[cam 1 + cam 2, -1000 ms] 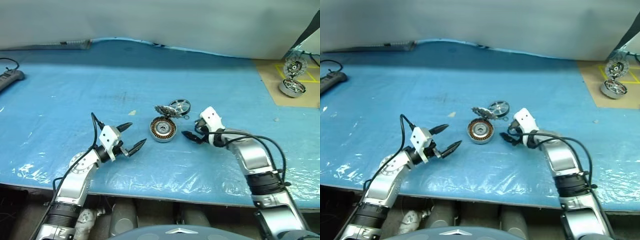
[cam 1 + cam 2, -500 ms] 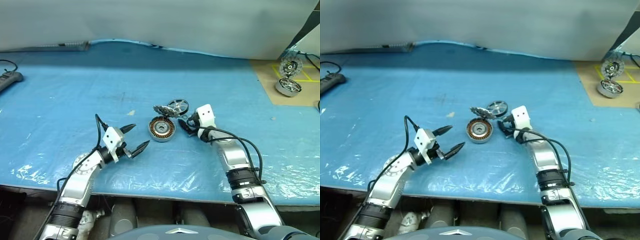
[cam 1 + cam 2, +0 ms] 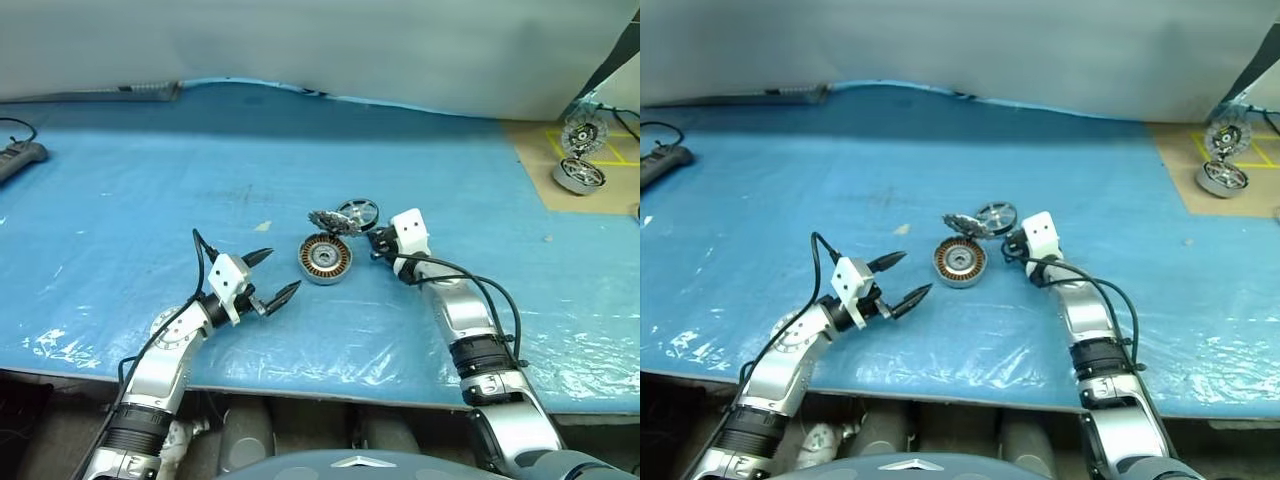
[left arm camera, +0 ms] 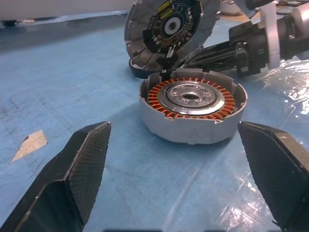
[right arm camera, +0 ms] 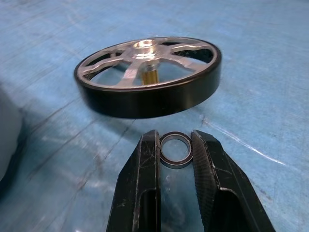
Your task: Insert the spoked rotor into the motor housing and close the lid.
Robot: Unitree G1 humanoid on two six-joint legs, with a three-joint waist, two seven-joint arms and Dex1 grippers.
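At frame centre, our right pincer (image 5: 175, 159) grips a small ring (image 5: 175, 150) beside the spoked rotor (image 5: 147, 75). Our left pincer (image 3: 264, 277) gapes released, lower left of the motor housing (image 3: 325, 258), its lid (image 4: 169, 26) raised.

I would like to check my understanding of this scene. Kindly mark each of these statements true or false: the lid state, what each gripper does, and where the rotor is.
1. The lid of the motor housing stands open. True.
2. The spoked rotor already sits inside the housing. False: it lies on the blue sheet beside the housing, whose copper windings are uncovered.
3. The right gripper has a small ring between its fingers. True.
4. The left gripper is clamped on the housing. False: its fingers are spread wide, apart from the housing.
5. The right gripper grips the spoked rotor. False: the rotor lies just beyond its fingertips, ungripped.
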